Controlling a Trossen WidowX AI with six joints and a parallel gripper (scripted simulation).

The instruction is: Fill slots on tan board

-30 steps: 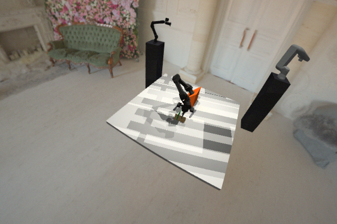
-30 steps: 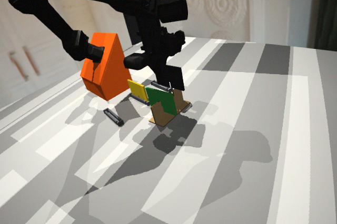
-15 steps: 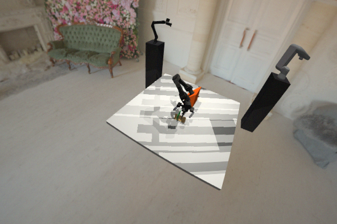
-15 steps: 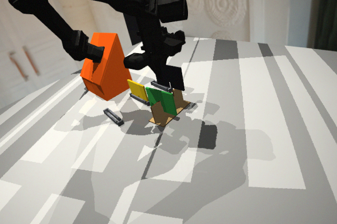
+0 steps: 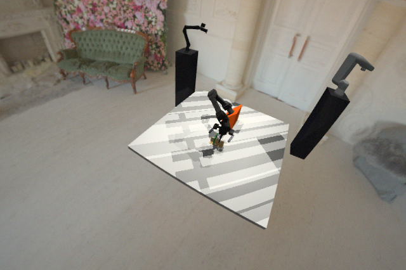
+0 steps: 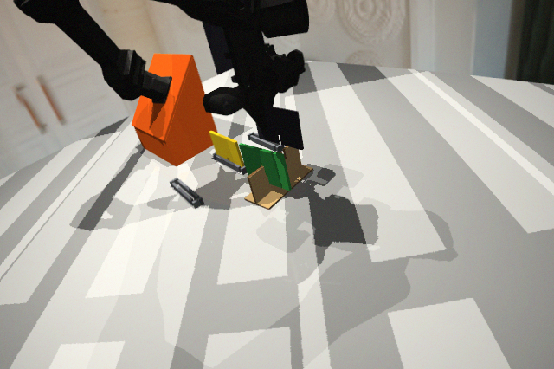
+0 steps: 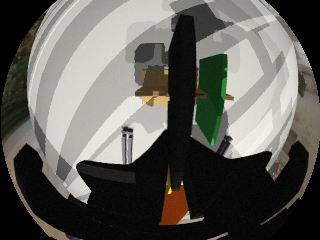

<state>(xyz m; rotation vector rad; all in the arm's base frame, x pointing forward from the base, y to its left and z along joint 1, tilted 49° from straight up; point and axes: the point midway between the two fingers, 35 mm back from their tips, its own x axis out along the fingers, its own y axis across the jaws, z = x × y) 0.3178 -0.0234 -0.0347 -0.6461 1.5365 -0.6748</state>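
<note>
"Currently, which step is in hand?"
"Second insertion, as judged: dark board [image 5: 219, 137] [image 6: 289, 128] [image 7: 182, 75] clenched in the gripper [image 5: 222, 133] [image 6: 268, 122] [image 7: 171, 134], upright above tan board [image 5: 219, 144] [image 6: 257, 184] [image 7: 142, 93], right of centre in the exterior frame. Notch alignment, then a straight push, is called for."
"Appearance?"
"Flat, near black. Green [image 5: 215, 138] [image 6: 268, 164] [image 7: 212, 95] is seen crossing tan; yellow [image 6: 226, 148] [image 7: 169, 186] is left in its holder [image 6: 227, 163]."

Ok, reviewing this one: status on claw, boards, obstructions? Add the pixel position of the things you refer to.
Claw [image 5: 222, 132] [image 6: 272, 127] [image 7: 171, 134] shut on what looks like a dark board [image 5: 220, 138] [image 6: 288, 128] [image 7: 181, 65]. Green board [image 5: 215, 138] [image 6: 274, 168] [image 7: 212, 95] upright at tan board [image 5: 219, 143] [image 6: 293, 161] [image 7: 155, 80]; yellow board [image 6: 226, 147] [image 7: 169, 186] in holder [image 6: 228, 163]. No obvious obstruction; slot fit hidden.
</note>
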